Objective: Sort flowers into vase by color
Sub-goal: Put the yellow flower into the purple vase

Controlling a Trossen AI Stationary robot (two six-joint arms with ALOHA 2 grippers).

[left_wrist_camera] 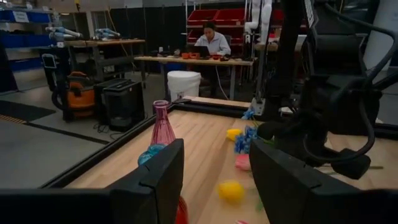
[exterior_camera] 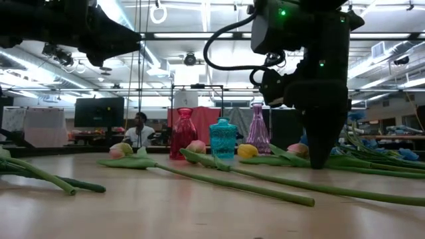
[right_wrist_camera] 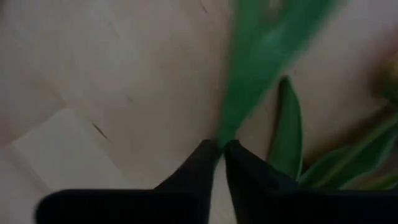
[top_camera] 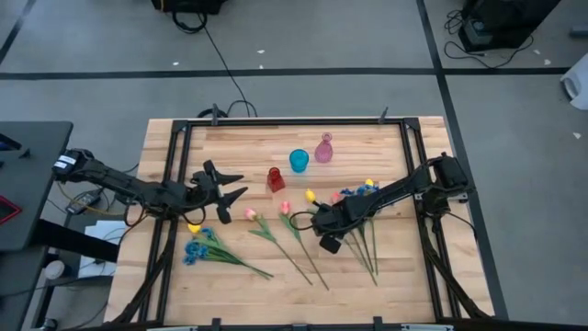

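On the wooden table (top_camera: 230, 142), we see the right gripper (top_camera: 312, 221) lowered to the boards, its fingertips (right_wrist_camera: 214, 155) pinched on a green stem (right_wrist_camera: 249, 74) of one of the flowers lying there. The left gripper (top_camera: 230, 187) hangs above the table's left side with its fingers (left_wrist_camera: 155, 180) spread wide and nothing between them. Three vases stand near the table's far middle: a red vase (top_camera: 275, 179), a blue vase (top_camera: 299, 161) and a pink vase (top_camera: 323, 148). We count pink tulips (top_camera: 249, 213) and a yellow tulip (top_camera: 310, 196) lying near the centre, another yellow tulip (top_camera: 194, 227) beside a bunch of blue blossoms (top_camera: 197, 248) at front left, and more blue blossoms (top_camera: 354, 192) under the right arm. A person (left_wrist_camera: 213, 42) sits at a desk beyond the table.
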